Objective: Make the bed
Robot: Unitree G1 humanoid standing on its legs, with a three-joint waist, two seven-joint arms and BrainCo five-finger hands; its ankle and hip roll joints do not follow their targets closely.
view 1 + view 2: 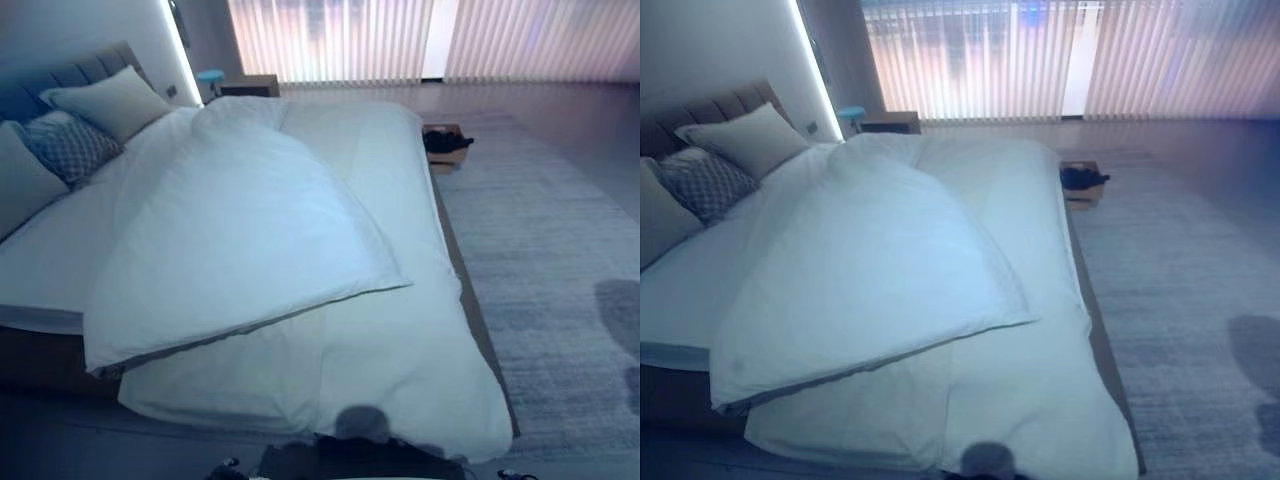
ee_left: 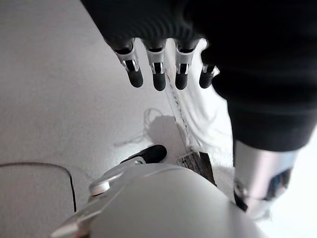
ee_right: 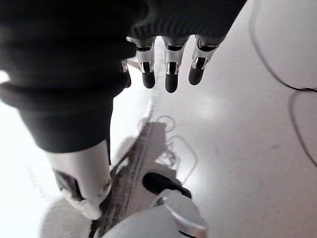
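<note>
White duvet (image 1: 250,230) lies rumpled across bed (image 1: 470,300), one corner folded back diagonally over itself, grey underside edge showing along fold. Bare sheet (image 1: 40,265) exposed beside it. Pillows (image 1: 105,100) stacked against headboard (image 1: 85,70), patterned cushion (image 1: 70,148) among them. Nightstand (image 1: 248,85) past bed's far corner. Small box with dark item (image 1: 445,142) on floor just beside bed, at edge of grey rug (image 1: 545,250). Left hand (image 2: 158,74) hangs over floor, fingers straight, holding nothing. Right hand (image 3: 171,69) same, fingers relaxed, empty.
</note>
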